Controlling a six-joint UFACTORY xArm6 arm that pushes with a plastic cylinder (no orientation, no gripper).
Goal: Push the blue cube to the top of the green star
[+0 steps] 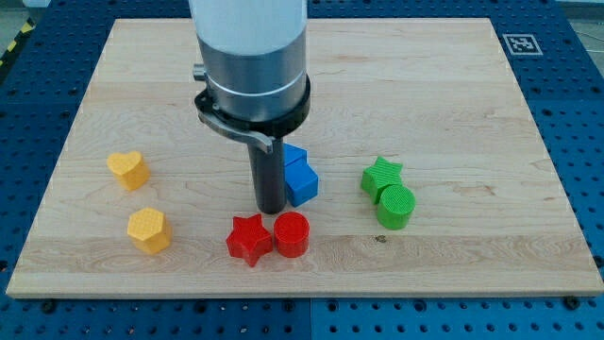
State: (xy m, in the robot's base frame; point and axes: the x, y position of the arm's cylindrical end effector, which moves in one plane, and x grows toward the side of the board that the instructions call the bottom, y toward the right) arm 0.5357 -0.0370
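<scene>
The wooden board (453,85) fills almost the whole frame, and it lies on a blue perforated table (585,113). From the upper centre the arm's big grey-and-white cylinder (250,57) comes down and ends in the dark rod. There is no hand to open or close here — only my tip (271,210), which stands on the board in the centre, touching the left side of the blue blocks.

The blue cube (302,182) is just right of my tip; a 2nd blue block (294,157) sits right behind it, its shape partly hidden by the rod. The green star (381,176) is to the right, well apart from the blue cube, and the green cylinder (395,206) touches its lower right side.

Below my tip — the red star (249,239) and the red cylinder (291,234), side by side. At the left are 2 yellow blocks: a heart (127,169) above and a hexagon-like block (149,229) below.
</scene>
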